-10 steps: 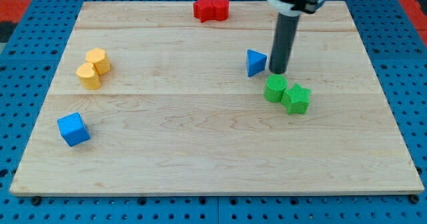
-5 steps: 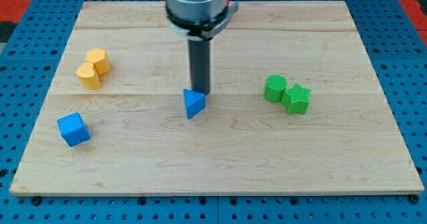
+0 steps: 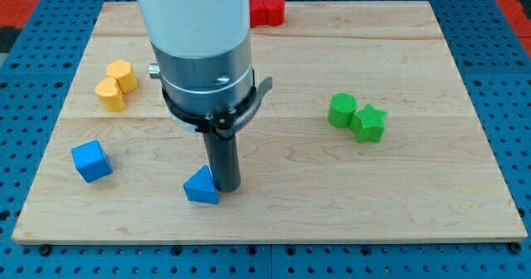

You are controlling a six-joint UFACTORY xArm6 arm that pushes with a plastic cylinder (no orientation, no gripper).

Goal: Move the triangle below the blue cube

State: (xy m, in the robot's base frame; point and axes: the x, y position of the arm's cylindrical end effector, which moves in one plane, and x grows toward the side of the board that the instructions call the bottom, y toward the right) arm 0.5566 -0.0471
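While no gripper is fitted, nothing can be grasped or opened here: my tip (image 3: 224, 187) is only a blunt rod end, pressed against the right side of the blue triangle (image 3: 202, 187), so that the block can be shoved toward the view's left. The triangle is found near the view's bottom edge of the wooden board (image 3: 431, 188), to the right of the blue cube (image 3: 90, 160) and slightly lower (well apart from it). It is judged that more leftward pushing is needed before the triangle sits directly below the cube, and little board is left there. Farther out, two yellow blocks (image 3: 115, 85) are seen touching at the upper left, a green pair (image 3: 357, 117) at the right, and a red block (image 3: 267, 11) at the top, partly hidden by the arm.
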